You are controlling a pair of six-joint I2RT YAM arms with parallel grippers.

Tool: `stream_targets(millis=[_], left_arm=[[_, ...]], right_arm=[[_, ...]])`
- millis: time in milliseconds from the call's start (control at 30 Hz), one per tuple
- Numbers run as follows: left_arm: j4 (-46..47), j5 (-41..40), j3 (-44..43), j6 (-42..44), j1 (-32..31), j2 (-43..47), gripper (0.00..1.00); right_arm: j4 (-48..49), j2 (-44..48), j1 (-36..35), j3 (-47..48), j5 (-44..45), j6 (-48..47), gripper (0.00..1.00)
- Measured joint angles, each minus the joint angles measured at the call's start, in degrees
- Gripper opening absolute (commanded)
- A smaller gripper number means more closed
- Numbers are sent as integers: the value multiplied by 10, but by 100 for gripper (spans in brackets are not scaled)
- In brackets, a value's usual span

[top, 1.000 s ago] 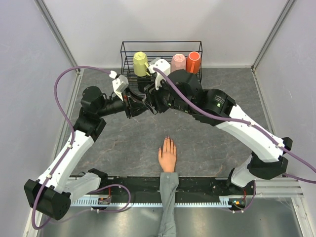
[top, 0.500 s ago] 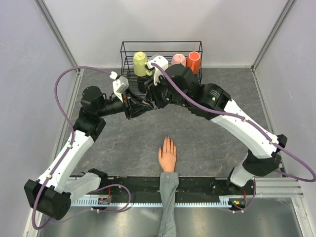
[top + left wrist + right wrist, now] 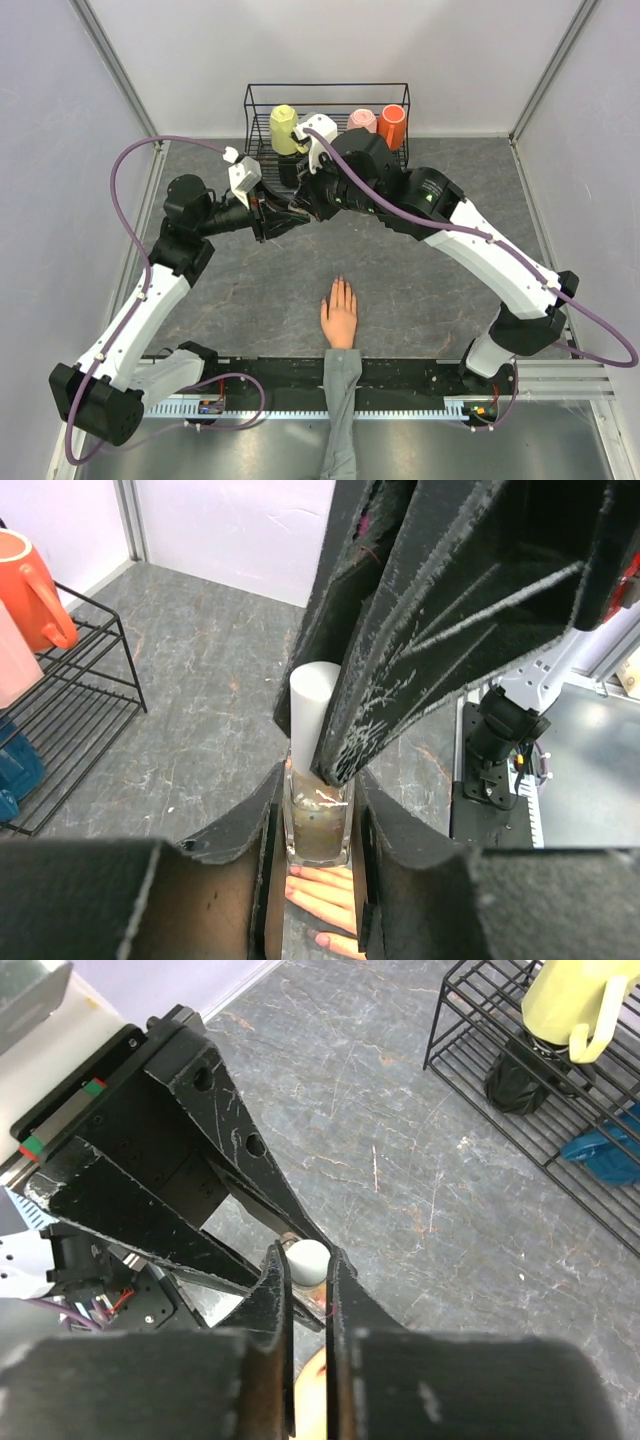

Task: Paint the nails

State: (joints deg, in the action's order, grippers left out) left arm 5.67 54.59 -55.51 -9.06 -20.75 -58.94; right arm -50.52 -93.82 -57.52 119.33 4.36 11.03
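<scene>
Glass bottle [image 3: 318, 830], small and square-sided, clear with a murky brownish fill, topped by a smooth white cylindrical cap [image 3: 312, 715]. Held upright above the desk [image 3: 420, 290], a grey stone-veined surface. Clamped low on the glass by the left gripper [image 3: 318, 825], narrowed to the bottle's width, scuffed black pads pressing both sides. Pinched at the cap by the right gripper [image 3: 306, 1262], nearly closed, matte black fingers against either side of the rounded white top.

Against the far wall, a black wire rack [image 3: 258, 100]: yellow mug [image 3: 284, 128], pink cup [image 3: 361, 122] and orange mug [image 3: 392, 125] on the upper tier, something dark and something blue lower down.

Peach mannequin hand [image 3: 340, 312] flat on the desk near the arm bases, grey sleeve [image 3: 342, 400] trailing back, well apart from the rack. Pale nails [image 3: 340, 283] at the fingertips pointing toward the rack, too small to read from above.
</scene>
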Motion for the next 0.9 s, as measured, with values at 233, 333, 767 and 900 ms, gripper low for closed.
stream_targets(millis=[233, 333, 767, 900], left_arm=[[-2, -49, 11, 4, 0, 22, 100], [-5, -90, 25, 4, 0, 55, 100], [-83, -261, 61, -19, 0, 240, 94], [-101, -267, 74, -35, 0, 273, 93]], right_arm=[[70, 39, 0, -97, 64, 1, 0], [132, 94, 7, -213, 130, 1, 0], [436, 247, 236, -692, 403, 104, 0], [458, 243, 326, -775, 406, 148, 0]])
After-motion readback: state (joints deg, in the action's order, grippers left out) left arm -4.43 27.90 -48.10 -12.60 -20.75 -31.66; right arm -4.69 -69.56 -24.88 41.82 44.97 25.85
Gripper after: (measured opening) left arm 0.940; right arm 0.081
